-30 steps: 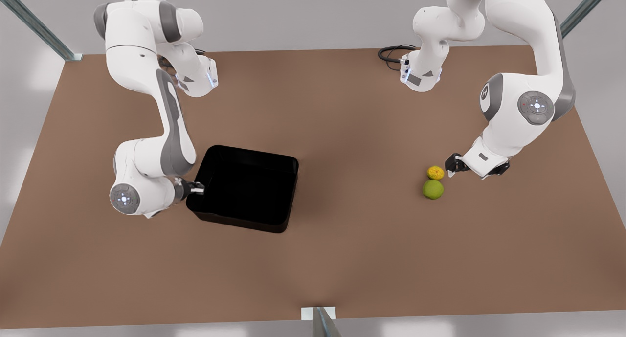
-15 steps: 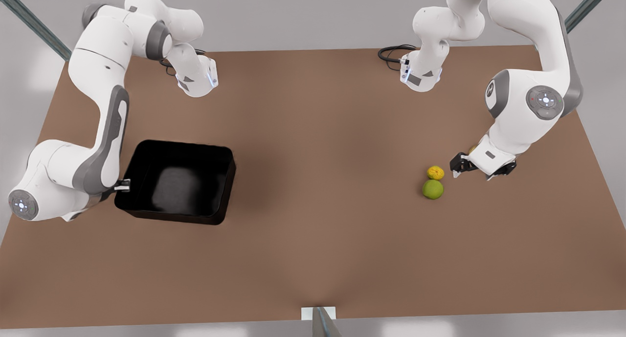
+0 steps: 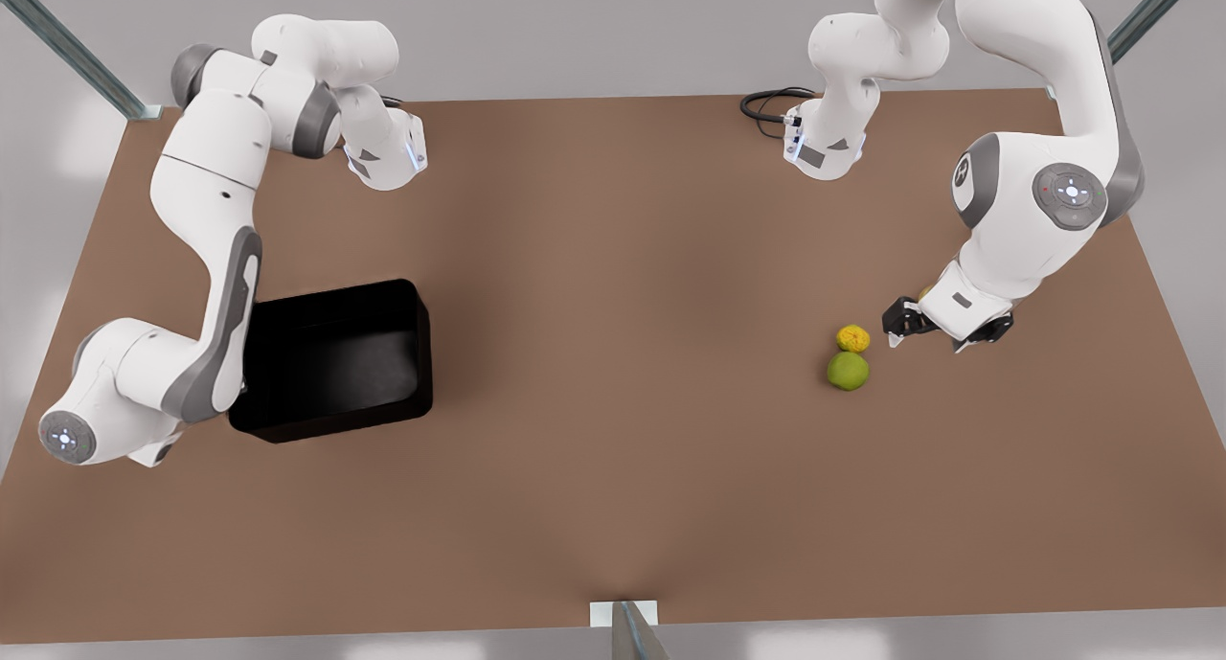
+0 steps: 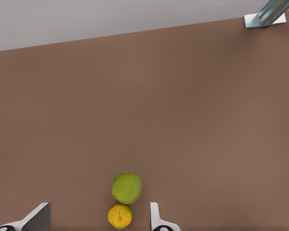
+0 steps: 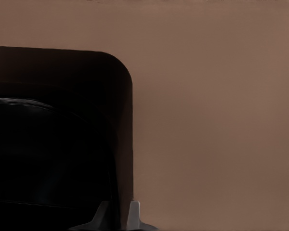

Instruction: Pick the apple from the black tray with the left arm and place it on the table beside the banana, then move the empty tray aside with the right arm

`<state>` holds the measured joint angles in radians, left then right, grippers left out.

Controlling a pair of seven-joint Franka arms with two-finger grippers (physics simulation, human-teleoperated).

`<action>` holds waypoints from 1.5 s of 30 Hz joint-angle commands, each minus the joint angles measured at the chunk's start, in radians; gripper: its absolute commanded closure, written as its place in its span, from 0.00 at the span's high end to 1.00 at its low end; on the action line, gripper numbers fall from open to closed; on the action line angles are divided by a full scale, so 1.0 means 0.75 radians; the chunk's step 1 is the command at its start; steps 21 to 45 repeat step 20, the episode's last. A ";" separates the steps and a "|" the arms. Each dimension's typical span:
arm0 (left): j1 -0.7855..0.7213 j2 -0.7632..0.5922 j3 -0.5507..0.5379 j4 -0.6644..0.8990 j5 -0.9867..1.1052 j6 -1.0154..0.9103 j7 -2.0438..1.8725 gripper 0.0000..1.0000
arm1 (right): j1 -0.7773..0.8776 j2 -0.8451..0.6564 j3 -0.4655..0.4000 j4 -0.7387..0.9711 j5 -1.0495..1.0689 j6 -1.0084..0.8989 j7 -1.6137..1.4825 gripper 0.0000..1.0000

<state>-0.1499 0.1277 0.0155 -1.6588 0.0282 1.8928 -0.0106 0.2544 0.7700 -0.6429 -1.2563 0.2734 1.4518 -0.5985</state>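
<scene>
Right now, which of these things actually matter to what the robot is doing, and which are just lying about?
In the job: the apple, the black tray, the table, the left tool open near the apple, the right tool gripping the tray's wall.
Just lying about: the bumpy yellow-orange fruit beside the apple, the black cable at the table's far edge.

Bare table (image 3: 632, 353) between tray (image 3: 330, 358), apple (image 3: 848, 371)
</scene>
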 commanded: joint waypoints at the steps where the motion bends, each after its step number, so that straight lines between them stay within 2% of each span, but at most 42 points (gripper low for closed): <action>1: -0.001 0.000 0.000 0.001 0.001 0.000 0.000 1.00 | 0.000 -0.004 -0.004 0.002 0.018 0.042 -0.280 0.64; 3: -0.001 0.000 0.000 0.001 0.001 0.000 0.000 1.00 | 0.006 -0.033 0.000 0.004 0.026 0.030 -0.212 0.85; 4: -0.001 0.000 0.000 0.001 0.001 0.000 0.000 1.00 | 0.021 -0.086 0.014 0.004 0.026 0.018 -0.121 0.91; 6: -0.001 0.000 0.000 0.001 0.001 0.000 0.000 1.00 | 0.027 -0.284 0.164 0.006 0.022 -0.009 0.143 1.00; 8: -0.001 0.000 0.000 0.003 0.001 0.000 -0.004 1.00 | -0.024 -0.417 0.382 0.071 0.010 -0.009 0.364 1.00; 9: -0.001 -0.003 0.002 0.007 -0.001 0.000 -0.006 1.00 | -0.128 -0.458 0.554 0.086 0.000 -0.007 0.460 1.00; 11: 0.002 0.000 0.004 0.009 -0.001 0.000 -0.006 1.00 | -0.429 -0.528 1.092 0.086 -0.401 0.011 0.675 1.00; 14: 0.002 0.002 0.004 0.007 -0.001 0.000 -0.002 1.00 | -0.425 -0.530 1.117 0.110 -0.418 0.065 0.796 1.00; 16: 0.004 0.004 0.004 0.005 -0.001 0.000 0.002 1.00 | -0.388 -0.524 1.121 0.110 -0.491 0.214 0.898 1.00; 19: -0.001 0.040 0.002 0.052 0.003 0.002 0.004 1.00 | -0.388 -0.528 1.115 0.112 -0.497 0.195 1.070 1.00; 45: 0.004 0.049 0.004 0.072 -0.009 0.000 0.006 1.00 | -0.388 -0.528 1.115 0.115 -0.493 0.198 1.072 1.00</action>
